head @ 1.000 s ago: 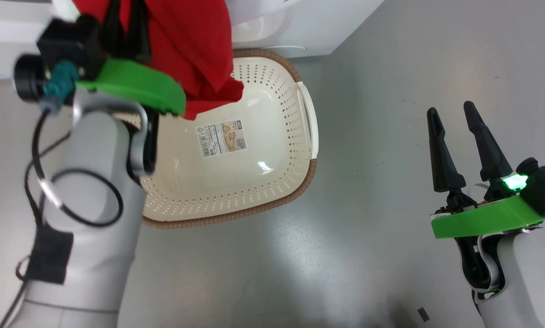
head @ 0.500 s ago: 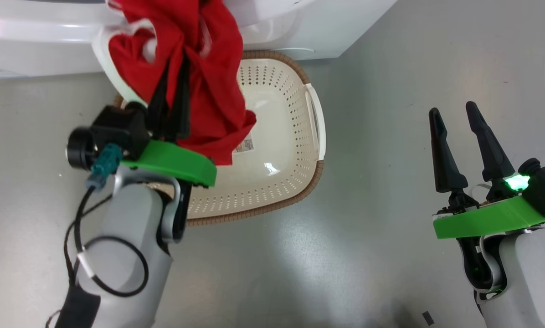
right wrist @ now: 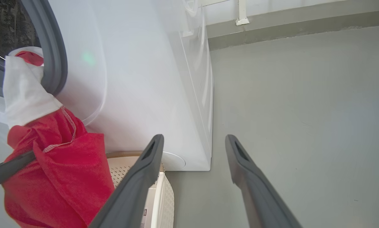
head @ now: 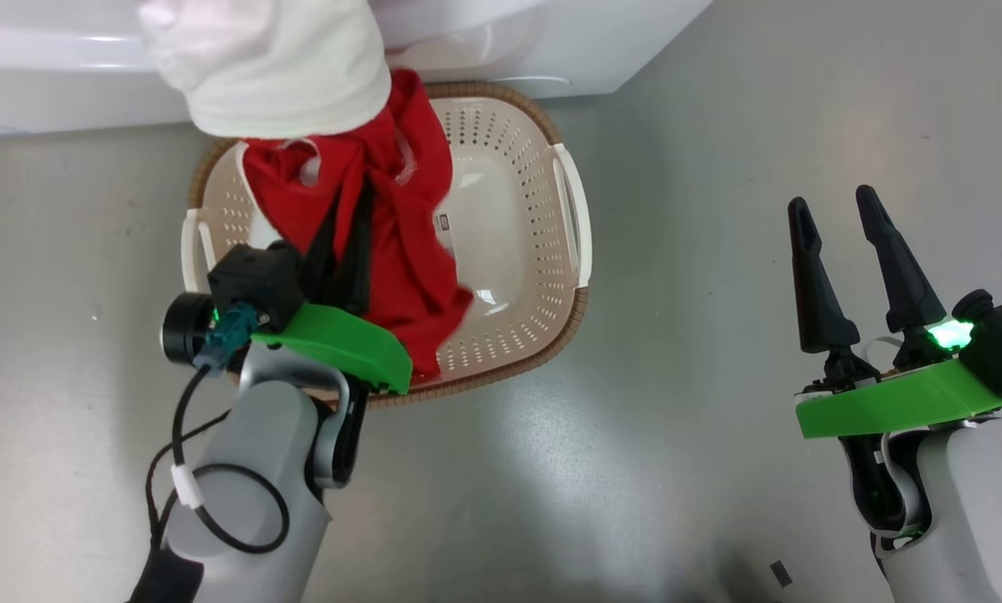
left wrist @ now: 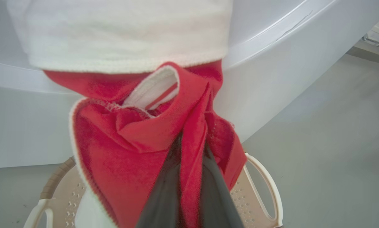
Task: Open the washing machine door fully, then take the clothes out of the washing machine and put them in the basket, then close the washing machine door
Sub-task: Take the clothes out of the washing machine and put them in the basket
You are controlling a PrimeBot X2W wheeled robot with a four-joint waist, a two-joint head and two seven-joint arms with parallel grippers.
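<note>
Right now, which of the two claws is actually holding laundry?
The left gripper: it is pinched shut on the red garment, which hangs over the basket. The right gripper stands open and empty, off to the side over the floor.

The smooth grey floor (head: 677, 435) carries the cream basket (head: 534, 318) in the upper centre-left of the head view, just beside the white washing machine (head: 585, 50) along the top edge.

floor (head: 719, 126): smooth grey, soft glare | skirting (right wrist: 303, 25): grey-green band | wall (right wrist: 303, 3): pale above it
</note>
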